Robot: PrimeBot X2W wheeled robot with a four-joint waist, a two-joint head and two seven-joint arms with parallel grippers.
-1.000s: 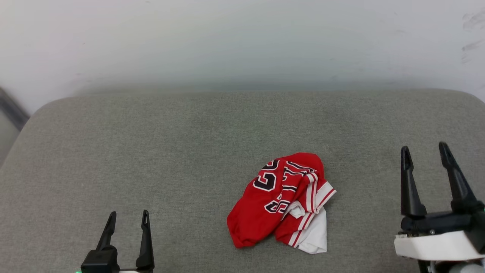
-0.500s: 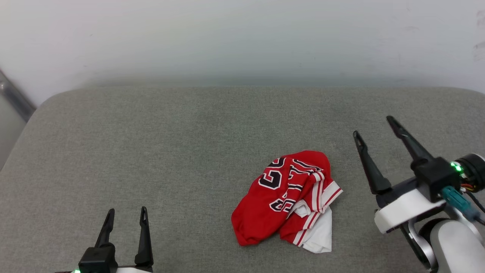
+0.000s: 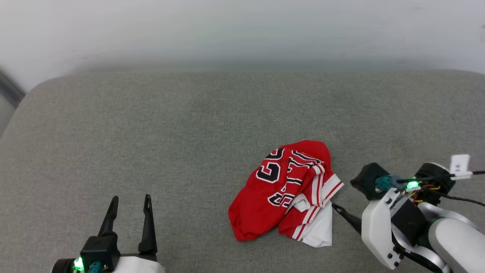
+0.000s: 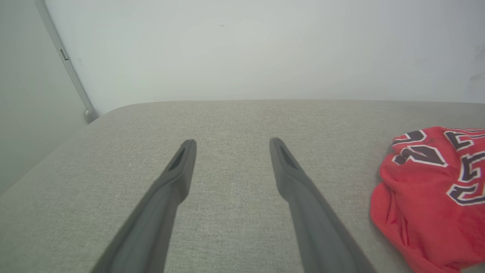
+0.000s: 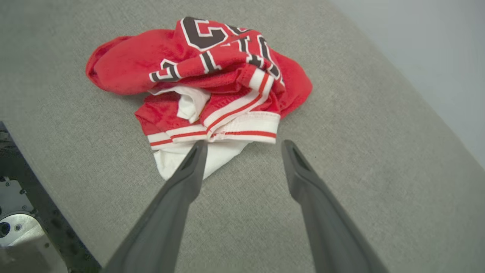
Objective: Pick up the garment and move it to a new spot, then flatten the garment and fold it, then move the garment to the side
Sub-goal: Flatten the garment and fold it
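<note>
The garment (image 3: 288, 193) lies crumpled on the grey cushion (image 3: 182, 129), red with black-and-white lettering up and a white sleeve with striped trim at its right side. My right gripper (image 5: 244, 146) is open, well above the cushion, just short of the striped trim and white sleeve (image 5: 212, 155); its left fingertip (image 5: 199, 149) is over the white cloth's edge. In the head view one dark finger (image 3: 345, 217) of it points left at the sleeve. My left gripper (image 3: 130, 199) stands open at the lower left, far from the garment (image 4: 432, 189).
A pale wall (image 3: 242, 34) rises behind the cushion. The cushion's rounded left corner (image 4: 110, 113) ends by a slanted metal bar (image 4: 68, 64). In the right wrist view a dark frame and metal part (image 5: 22, 220) lie beyond the cushion's near edge.
My right arm has swung from pointing up to pointing left and down at the garment's white sleeve. The head camera has shifted slightly. The left gripper has stayed put.
</note>
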